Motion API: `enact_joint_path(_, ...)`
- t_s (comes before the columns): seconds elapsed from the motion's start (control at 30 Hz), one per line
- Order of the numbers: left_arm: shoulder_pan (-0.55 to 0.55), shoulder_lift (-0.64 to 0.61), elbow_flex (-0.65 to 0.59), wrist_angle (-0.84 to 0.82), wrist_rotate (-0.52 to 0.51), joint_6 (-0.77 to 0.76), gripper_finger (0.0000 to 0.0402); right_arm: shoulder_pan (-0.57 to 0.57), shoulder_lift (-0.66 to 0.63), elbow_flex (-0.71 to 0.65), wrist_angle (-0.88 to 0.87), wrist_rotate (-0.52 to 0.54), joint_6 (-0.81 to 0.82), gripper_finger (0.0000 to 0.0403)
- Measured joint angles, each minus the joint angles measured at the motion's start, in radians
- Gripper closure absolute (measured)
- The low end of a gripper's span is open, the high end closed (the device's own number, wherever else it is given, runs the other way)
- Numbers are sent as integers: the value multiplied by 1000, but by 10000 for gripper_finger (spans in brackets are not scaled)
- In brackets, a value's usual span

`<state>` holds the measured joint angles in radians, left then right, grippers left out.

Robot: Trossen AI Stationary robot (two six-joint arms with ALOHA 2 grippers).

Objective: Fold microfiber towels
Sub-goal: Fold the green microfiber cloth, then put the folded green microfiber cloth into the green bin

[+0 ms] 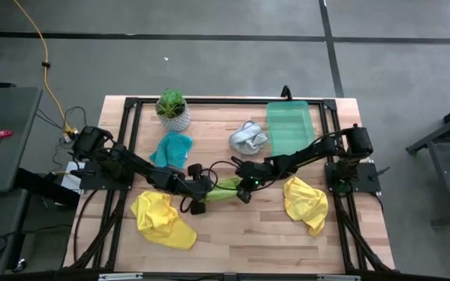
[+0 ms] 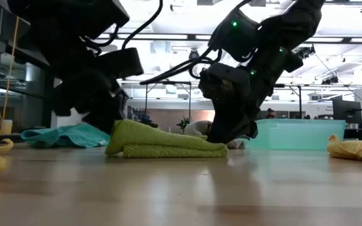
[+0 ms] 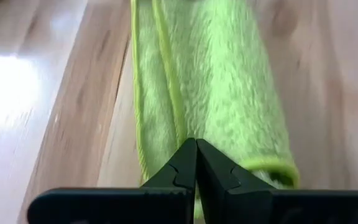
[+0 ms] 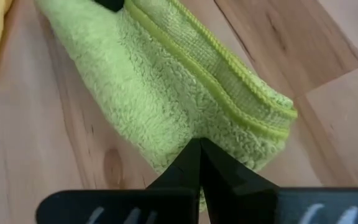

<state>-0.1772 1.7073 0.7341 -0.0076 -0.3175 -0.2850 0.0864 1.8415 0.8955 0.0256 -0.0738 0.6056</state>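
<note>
Lying folded mid-table, the lime towel looks soft, light and floppy; best taken by its hemmed edges. Left gripper and right gripper are both pressed together at its opposite ends.

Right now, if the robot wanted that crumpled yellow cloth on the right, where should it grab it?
Probably a raised fold of the yellow towel, coming straight down from above. It lies bunched on the table, so its ridges stand up for pinching, whereas its edges lie flat against the wood.
</note>
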Motion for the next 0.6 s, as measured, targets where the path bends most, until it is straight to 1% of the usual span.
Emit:
enact_joint_path(0.17,0,-5,-13,-44,-16,32,401,-11,-26,-1,-18,11,-2,403)
enact_joint_path(0.33,0,-64,-18,-111,-20,53,401,-25,-58,0,-51,14,-3,403)
enact_joint_path(0.4,0,-118,-19,-145,-45,58,401,-30,-84,0,-59,13,-3,403)
enact_joint_path(0.47,0,-155,-14,-141,-71,69,401,-34,-118,0,-89,13,-17,403)
enact_joint_path(0.5,0,-183,-17,-176,-82,72,401,-37,-137,0,-100,14,-24,403)
enact_joint_path(0.53,0,-209,-21,-204,-96,71,401,-40,-158,0,-121,14,-27,403)
enact_joint_path(0.6,-2,-243,-15,-206,-108,46,401,-47,-195,1,-160,14,-9,403)
